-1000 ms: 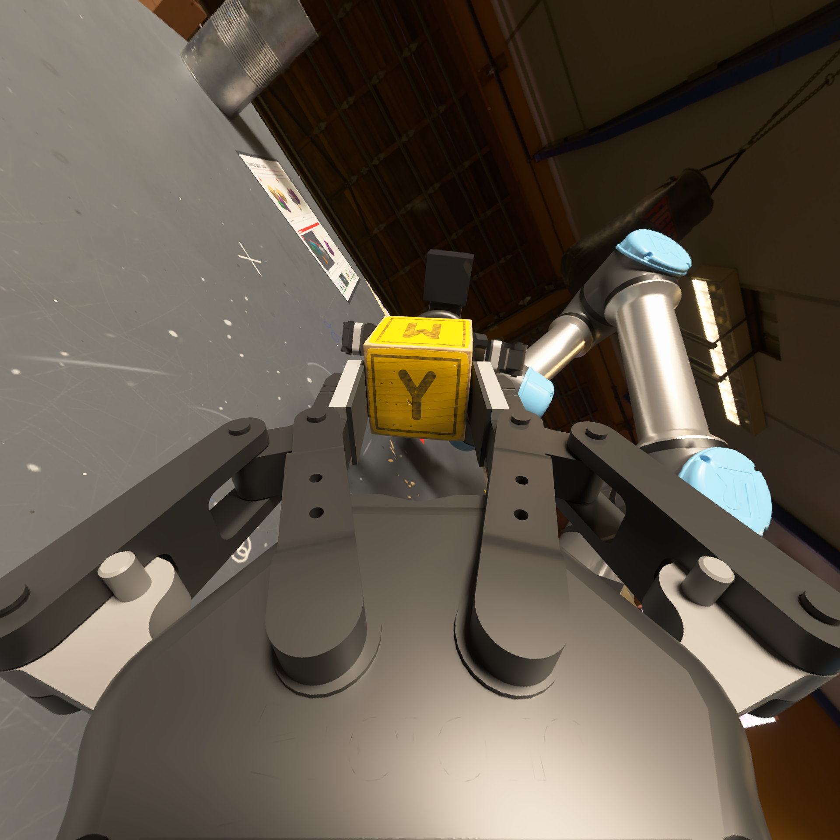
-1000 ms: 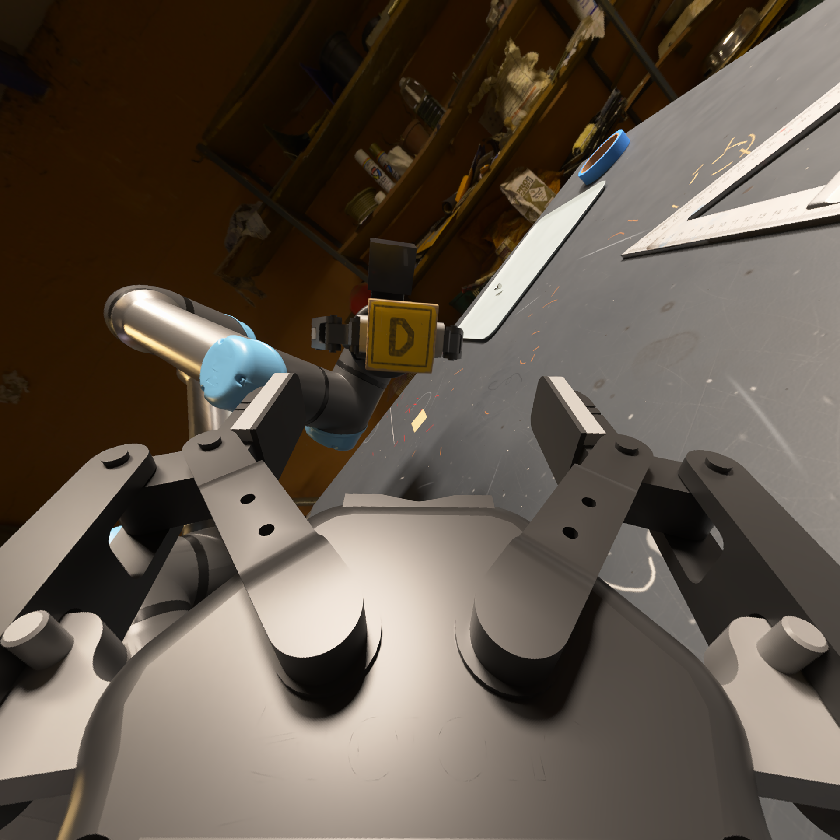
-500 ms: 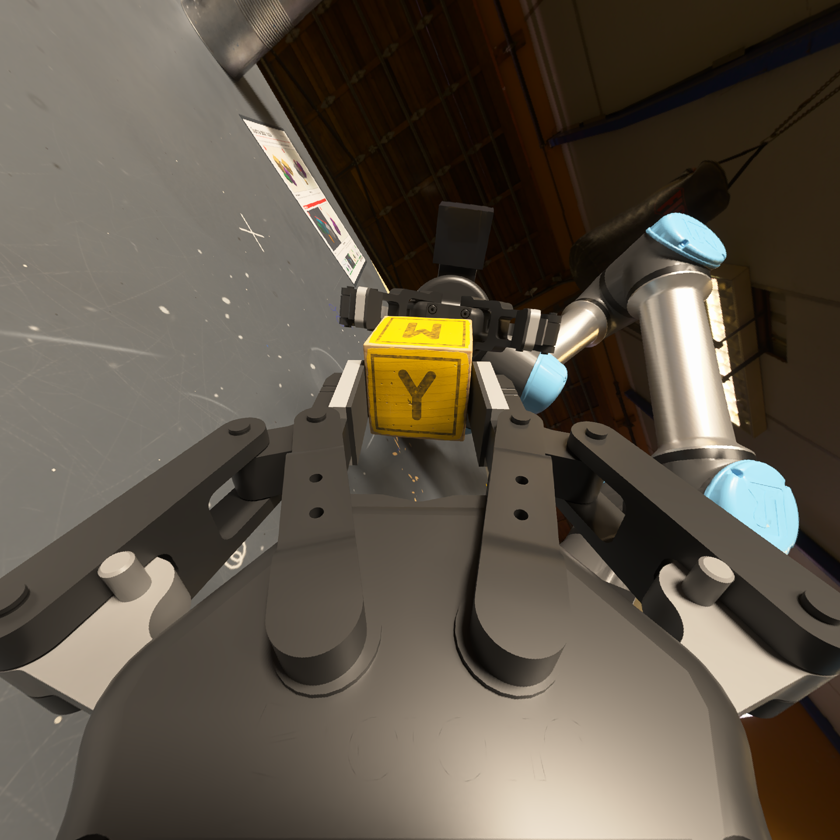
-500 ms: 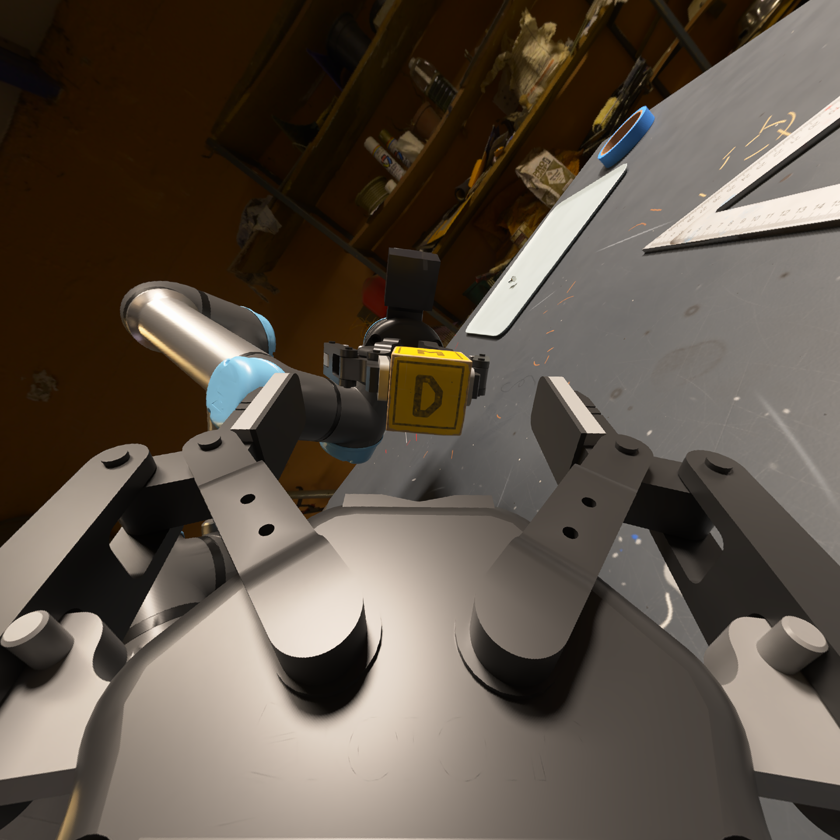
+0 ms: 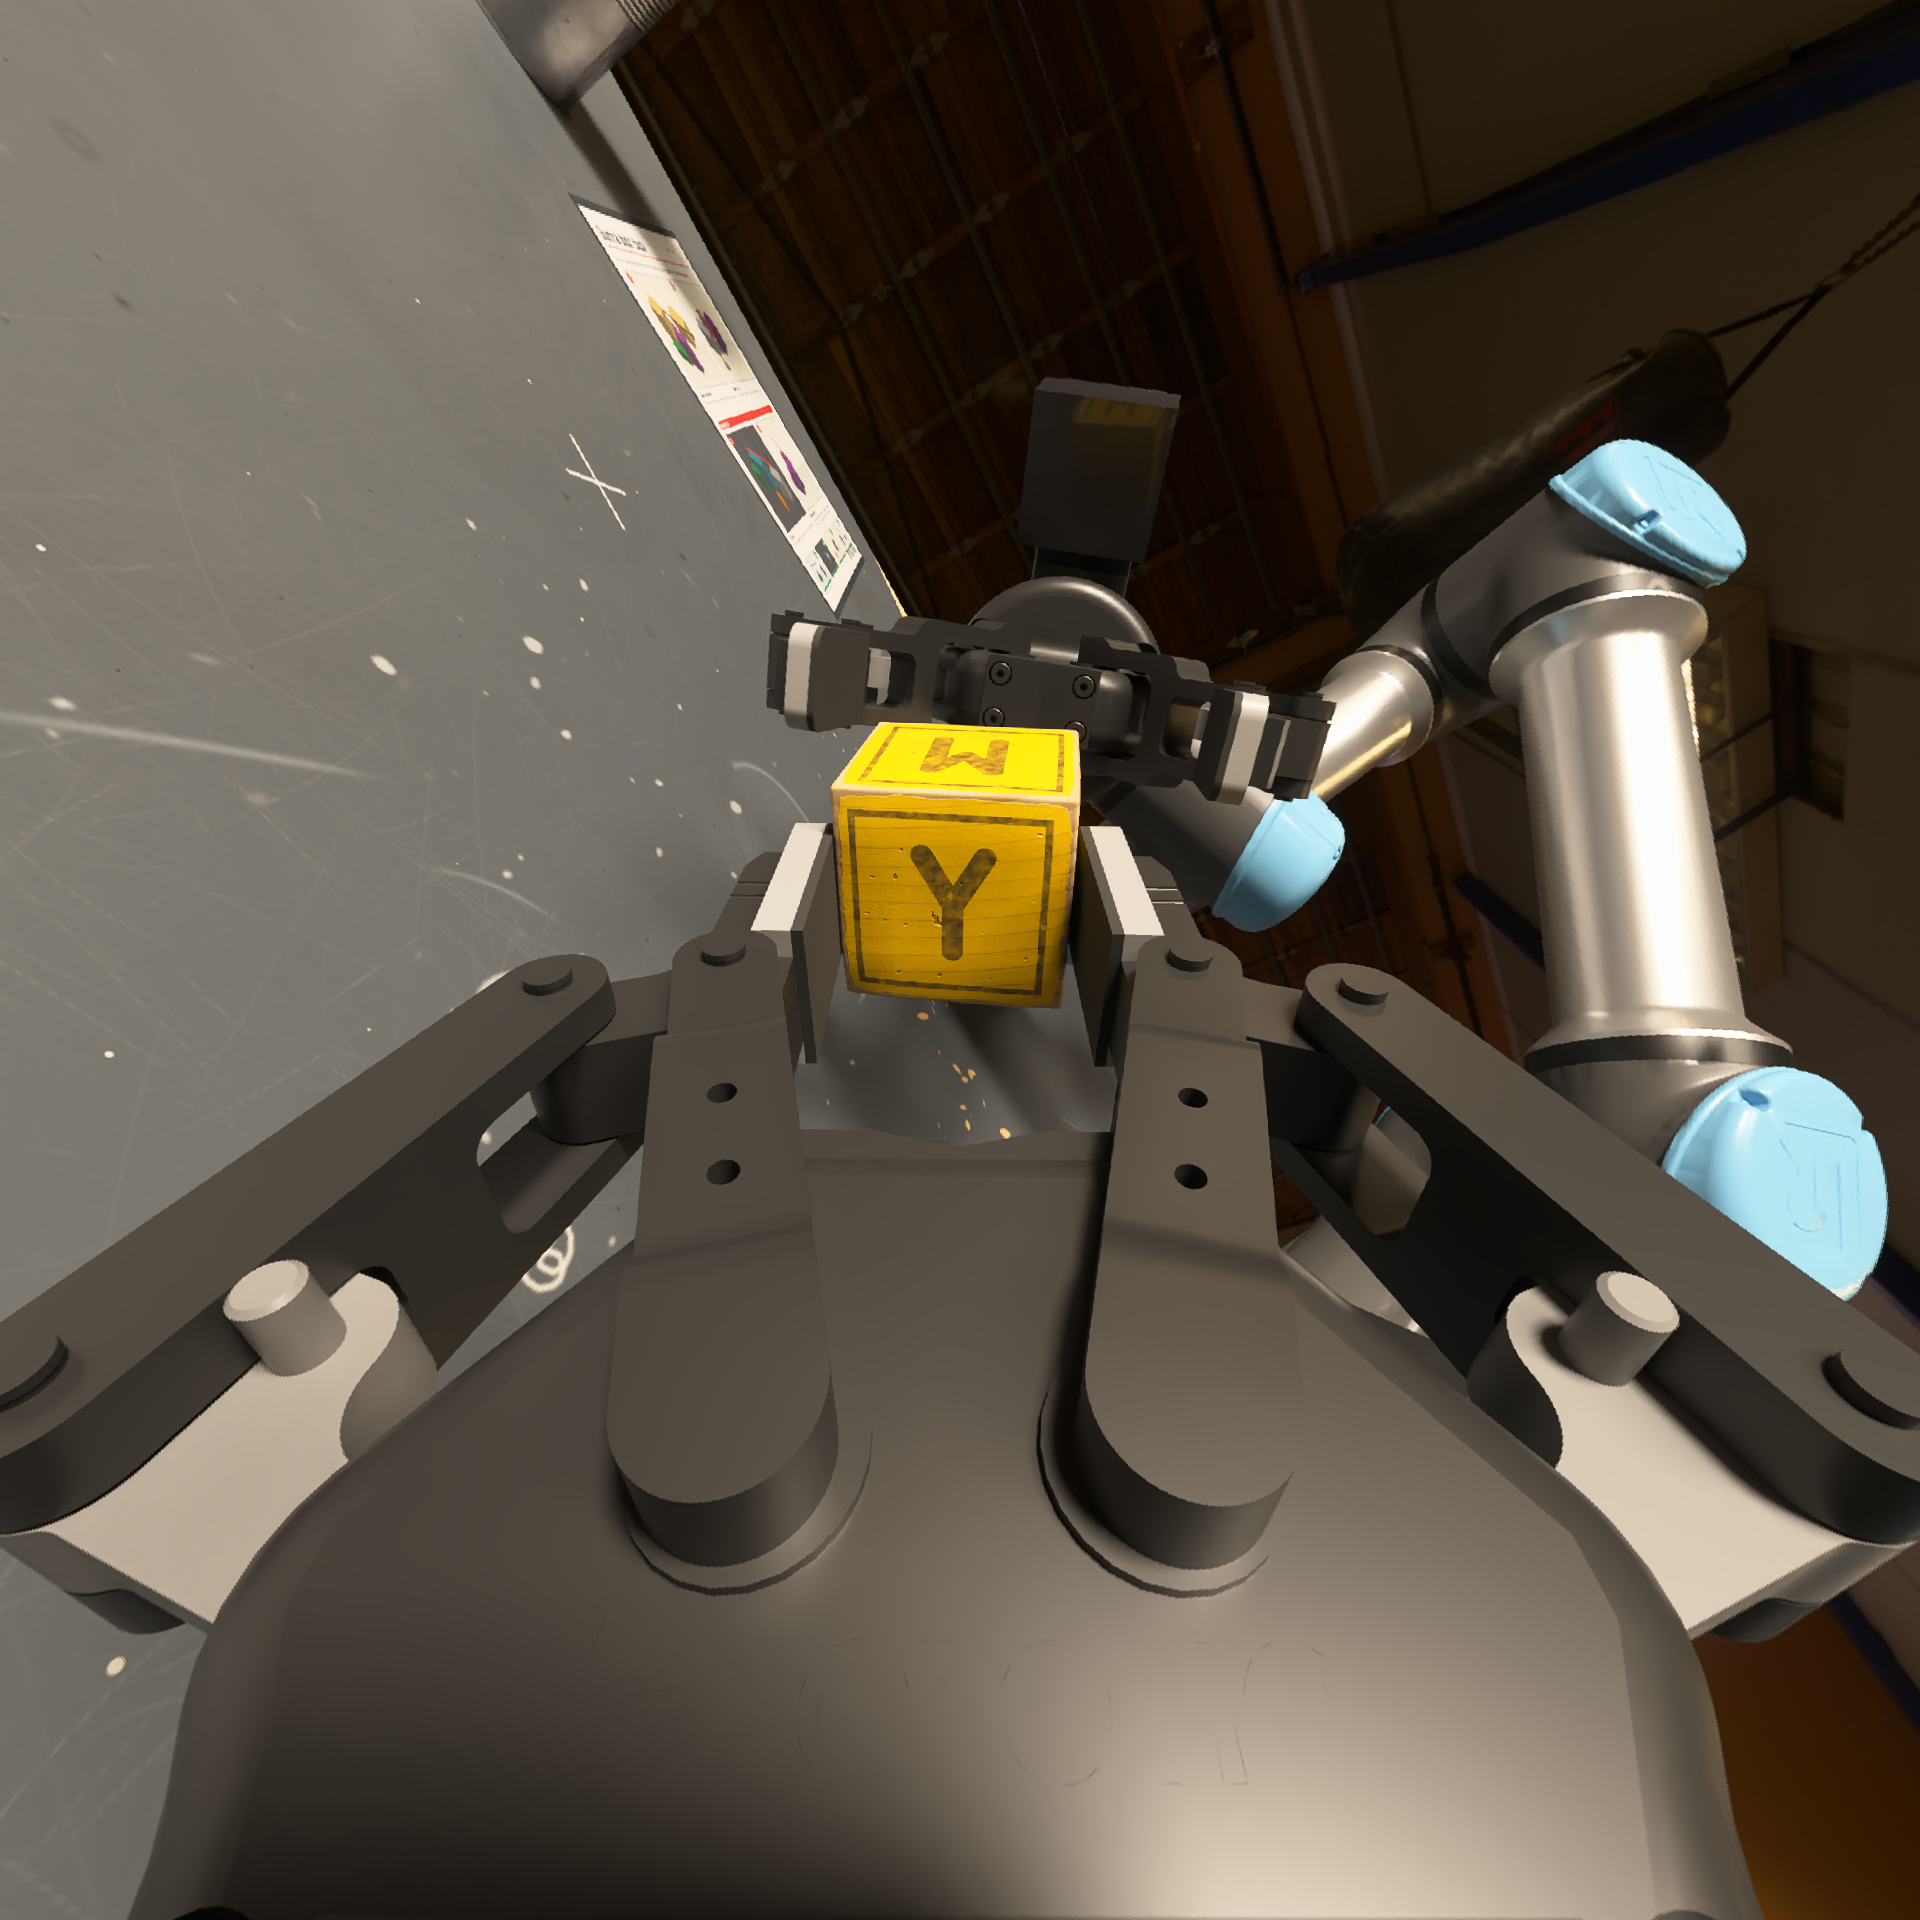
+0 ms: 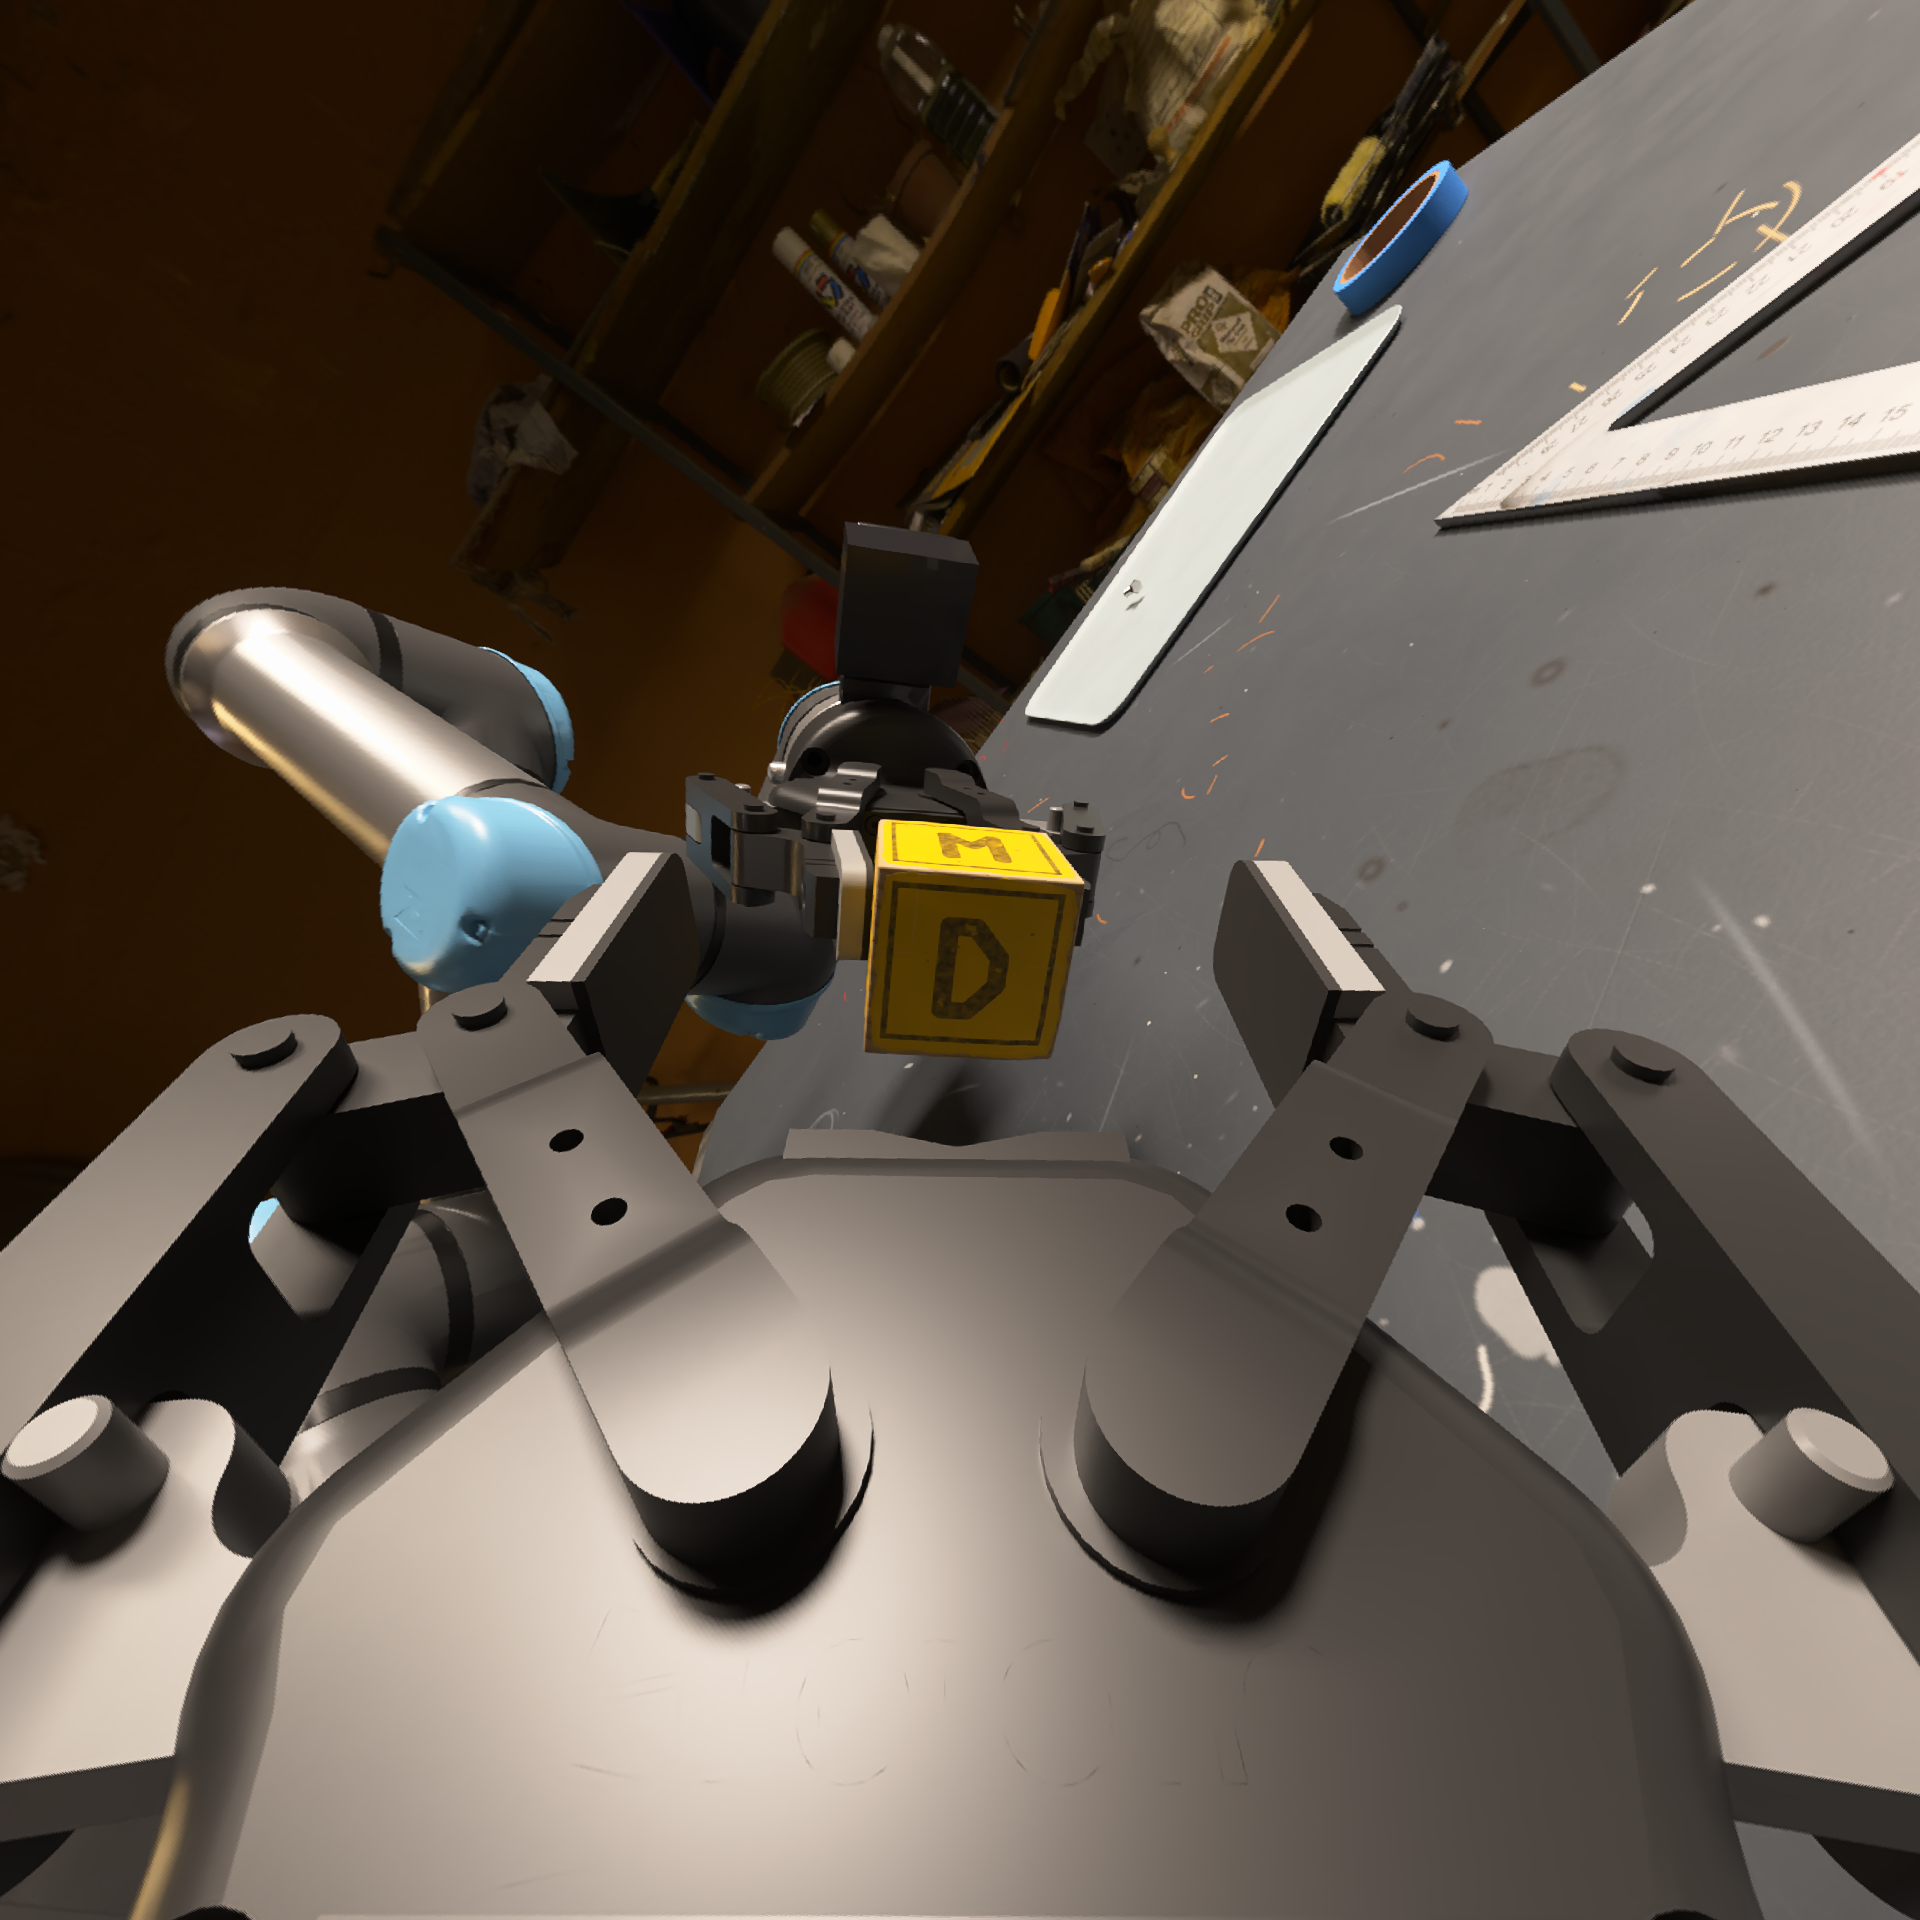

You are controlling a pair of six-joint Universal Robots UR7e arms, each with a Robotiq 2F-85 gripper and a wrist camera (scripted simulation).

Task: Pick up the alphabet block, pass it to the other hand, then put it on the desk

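Note:
The alphabet block is a yellow wooden cube with dark letters. My left gripper is shut on it, one pad on each side, and holds it in the air above the grey desk. My right gripper faces it from just beyond, with its fingers spread wide. In the right wrist view the block hangs between the open fingers of my right gripper without touching either pad. The left gripper grips it from behind.
On the desk lie a blue tape roll, a pale flat plate and a metal square ruler. A printed sheet lies near the desk's edge. Cluttered shelves stand beyond.
The two grippers have drawn together. The block, still held by the left gripper, now sits between the right gripper's open fingers instead of well beyond them.

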